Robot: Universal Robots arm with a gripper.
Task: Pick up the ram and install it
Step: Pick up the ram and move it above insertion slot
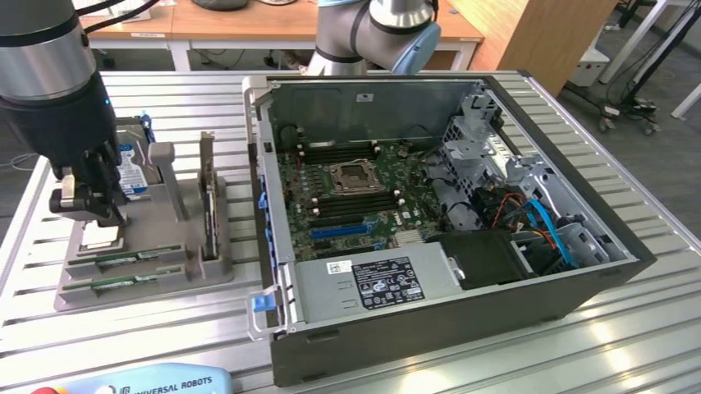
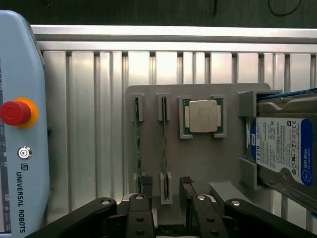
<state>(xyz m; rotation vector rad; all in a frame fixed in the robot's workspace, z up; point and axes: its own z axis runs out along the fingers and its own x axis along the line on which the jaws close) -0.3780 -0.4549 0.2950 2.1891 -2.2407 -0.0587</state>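
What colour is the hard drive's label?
The label is blue and white, clearest in the wrist view.

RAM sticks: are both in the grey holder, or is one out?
Both in. The slim green RAM stick and its twin stand on edge in slots of the grey plastic holder; the open jaws grip neither.

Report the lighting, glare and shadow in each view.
Exterior view: light leaves bright glare patches on the table toward the exterior view's right, while the computer case interior lies in shade. Wrist view: the table is unevenly lit, the processor chip shows a pale sheen, and the gripper reads dark against the grey fixture.
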